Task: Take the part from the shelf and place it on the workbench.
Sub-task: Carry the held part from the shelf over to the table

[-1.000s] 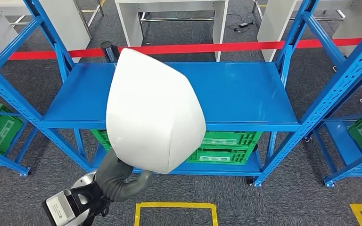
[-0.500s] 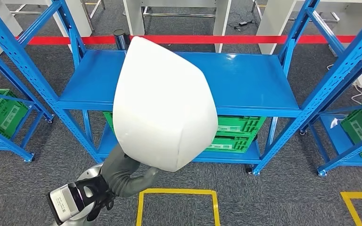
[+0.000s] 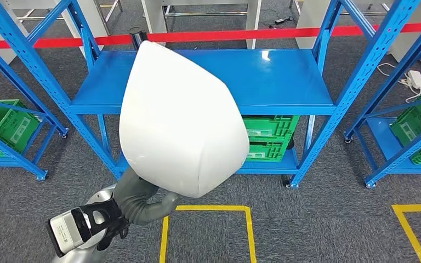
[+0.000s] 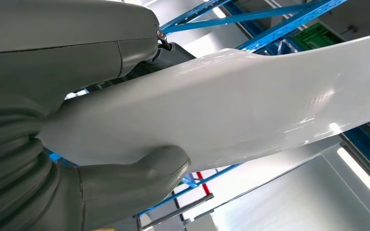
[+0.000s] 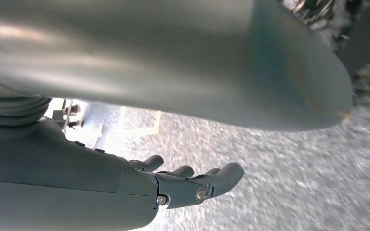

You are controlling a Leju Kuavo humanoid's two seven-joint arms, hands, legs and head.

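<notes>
Gripping the white part (image 3: 183, 118) from below, the left hand (image 4: 125, 183) lifts it before the blue shelf (image 3: 285, 82); green crates (image 3: 268, 137) sit beneath; right hand (image 5: 183, 185) hangs with fingers apart, holding nothing

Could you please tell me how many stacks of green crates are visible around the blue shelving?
3: one on the bottom shelf of the middle rack, partly hidden behind the white part; one in the left rack; one in the right rack. More may be hidden.
</notes>
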